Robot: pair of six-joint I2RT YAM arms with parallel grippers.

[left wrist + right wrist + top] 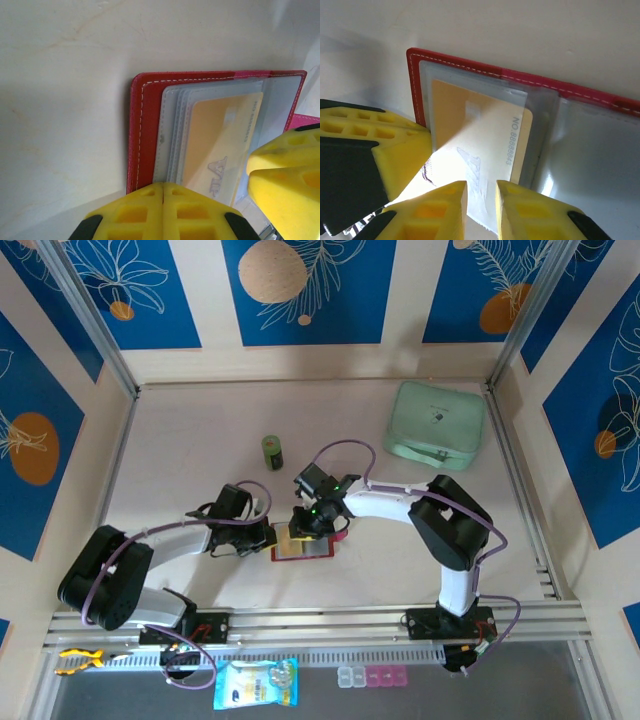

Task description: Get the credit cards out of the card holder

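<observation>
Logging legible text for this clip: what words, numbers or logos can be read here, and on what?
"NO 88888543": printed on the yellow credit card, in a sleeve of the red card holder; last digits unsure.
Grey logo on that card: partly covered, unreadable.
Blue packet print: too small.
Mint-green pouch label: too small.

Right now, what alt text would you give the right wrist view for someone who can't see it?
A tan credit card sits inside a clear sleeve of the open red card holder, its lower edge between the slightly parted yellow fingers of the right claw. The left claw rests against the holder's left edge.
</observation>
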